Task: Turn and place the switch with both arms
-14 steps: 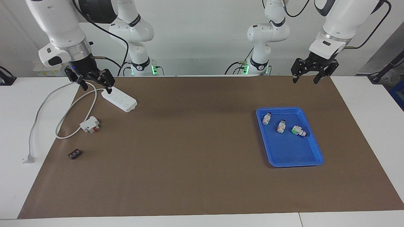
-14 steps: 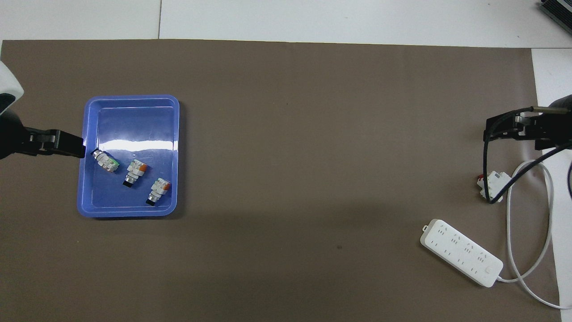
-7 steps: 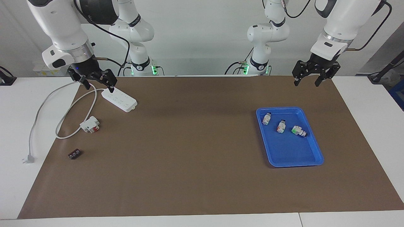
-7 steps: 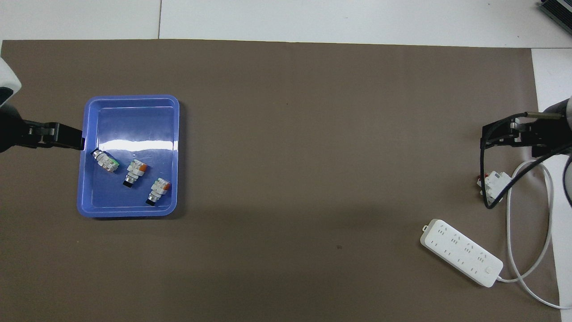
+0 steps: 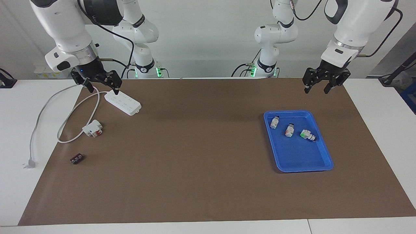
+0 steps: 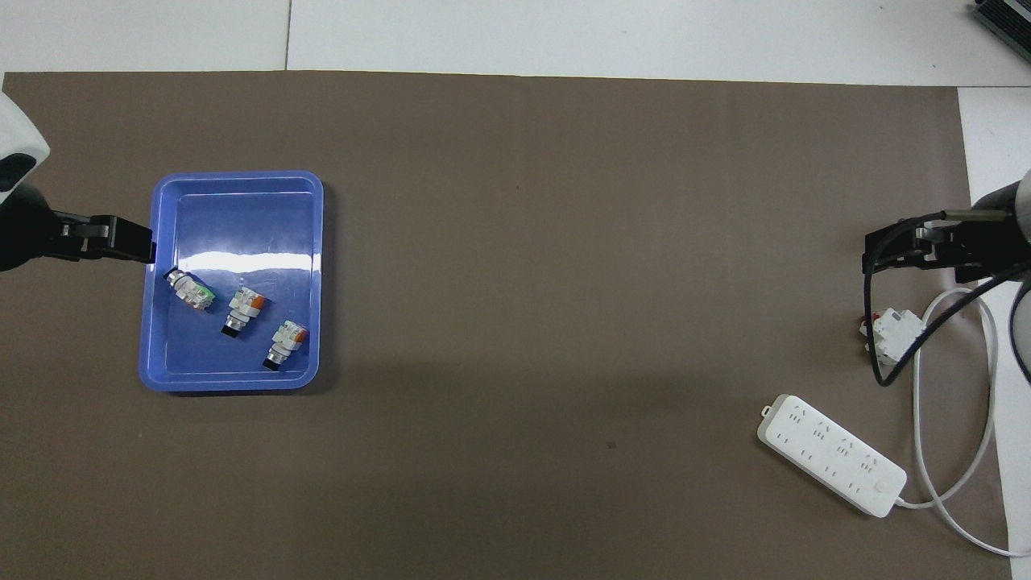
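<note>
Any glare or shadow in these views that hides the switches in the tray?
Overhead view: a white glare band lies across the blue tray's floor just beyond the three small blocks; the orange-marked switch reads clearly. Facing view: no glare on the tray; the blocks are small but distinct, and soft arm shadows fall on the brown mat away from the tray.

Seen from high across the table (image 5: 208,195), facing both arm bases at its robot edge. Also from steeply overhead at the robots' end, looking forward. Both distant, half a turn apart, sharing the brown mat (image 6: 515,242), blue tray (image 5: 325,152) and power strip (image 6: 830,466).
</note>
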